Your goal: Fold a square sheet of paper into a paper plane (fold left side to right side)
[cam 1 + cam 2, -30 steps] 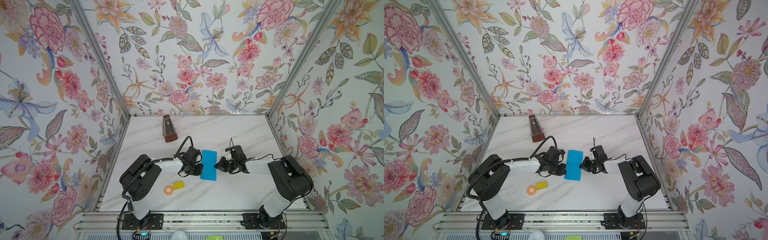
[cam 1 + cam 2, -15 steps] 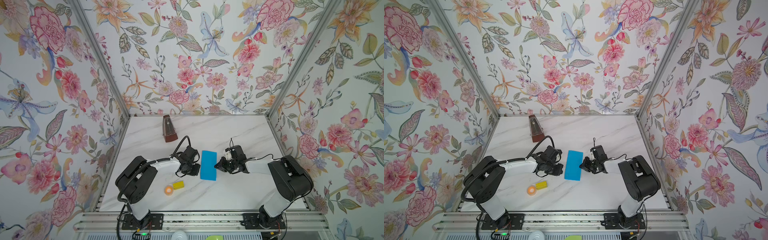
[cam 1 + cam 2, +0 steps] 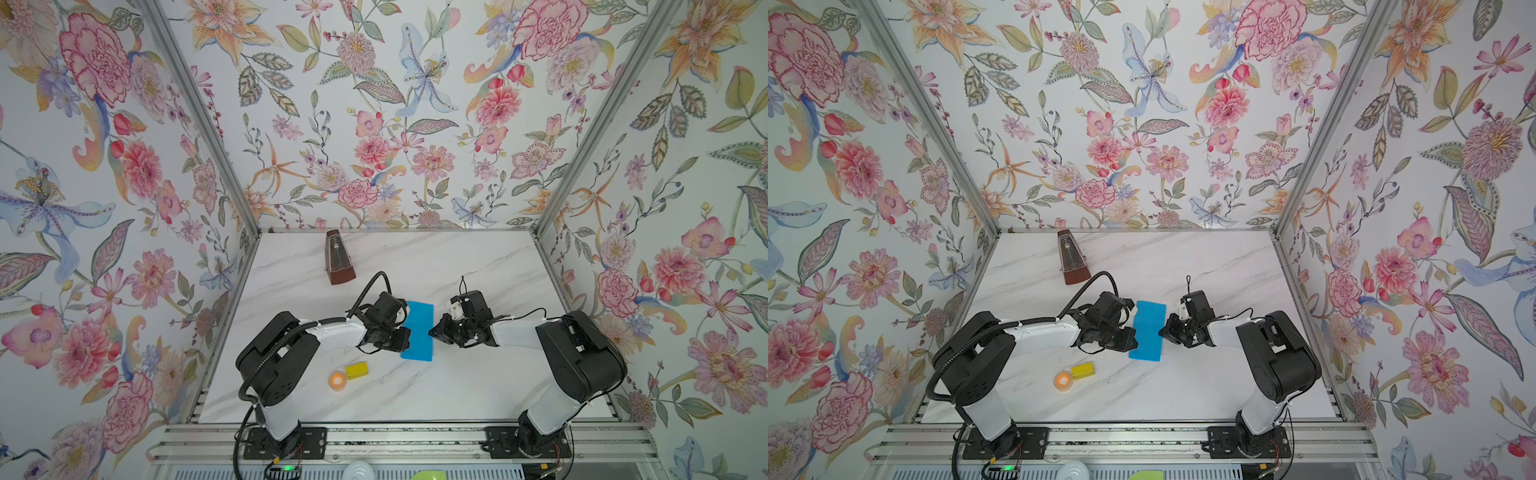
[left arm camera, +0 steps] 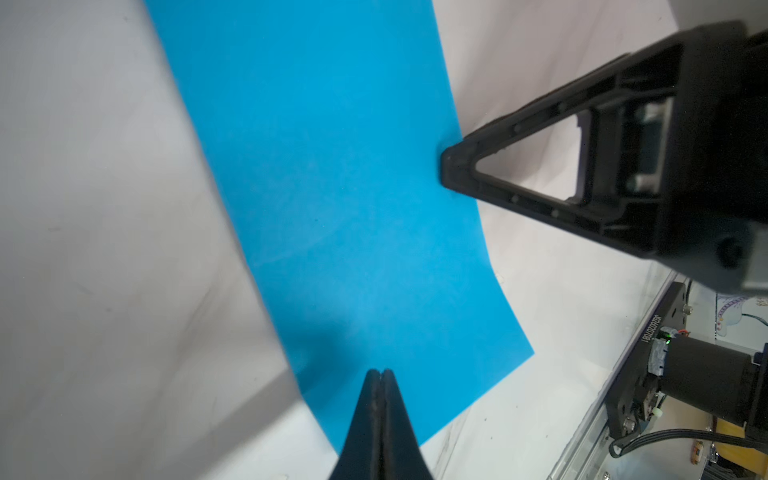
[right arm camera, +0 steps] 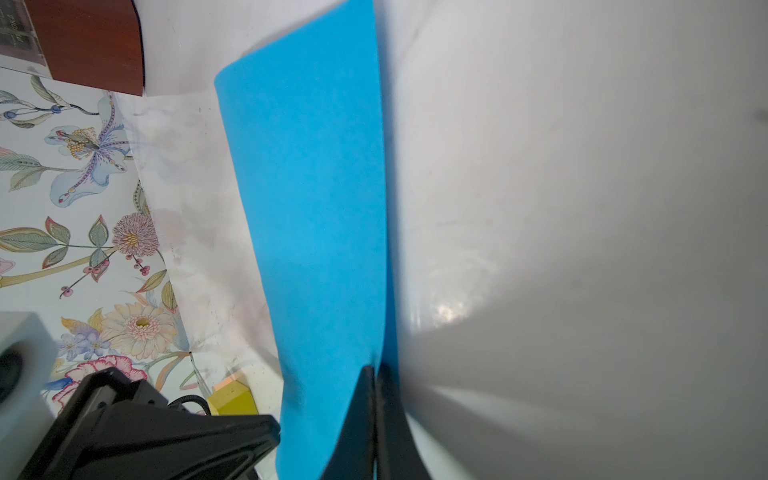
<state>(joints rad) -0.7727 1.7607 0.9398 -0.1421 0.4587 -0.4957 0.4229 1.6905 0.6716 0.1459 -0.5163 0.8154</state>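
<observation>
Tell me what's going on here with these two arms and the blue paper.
The two robot arms are folding a blue sheet of paper. It lies on the marble table, already doubled into a narrow rectangle. The left gripper and the right gripper, both shut, sit at its opposite long edges, seemingly pressing it flat. The metronome, yellow block and orange tape roll stand aside, untouched.

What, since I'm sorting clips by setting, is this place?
Likely a lab robot booth: left arm and right arm bolted to a front rail, marble-look tabletop, floral-papered walls in aluminium framing.
</observation>
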